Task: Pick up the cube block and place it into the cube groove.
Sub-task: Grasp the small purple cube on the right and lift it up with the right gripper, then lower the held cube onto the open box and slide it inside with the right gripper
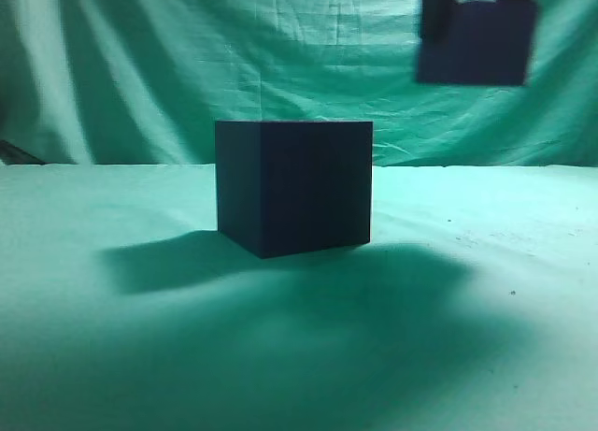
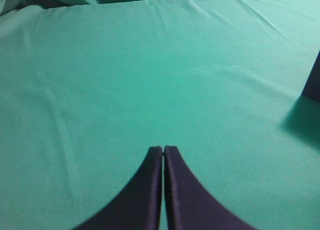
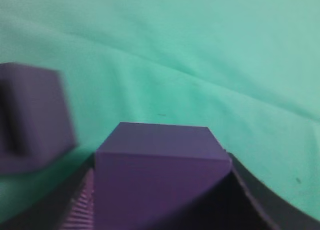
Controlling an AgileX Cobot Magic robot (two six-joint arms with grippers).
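Cube block (image 3: 160, 175) hangs clamped in the right gripper (image 1: 478, 1), up right of the cube groove (image 1: 294, 186); left gripper (image 2: 163, 152) is closed, empty.

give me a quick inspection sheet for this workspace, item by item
surface: table covered in green cloth, lightly wrinkled, shadowed around the box
cube groove: large dark box standing on the cloth mid-table; its recess shows in the right wrist view
cube block: small dark purple cube held in the air, above and to the right of the box in the exterior view
clutter: nothing seen
left gripper: shut, empty, above bare cloth
right gripper: shut on the cube block, fingers at both its sides
cables: nothing seen
surroundings: green cloth backdrop hanging behind the table
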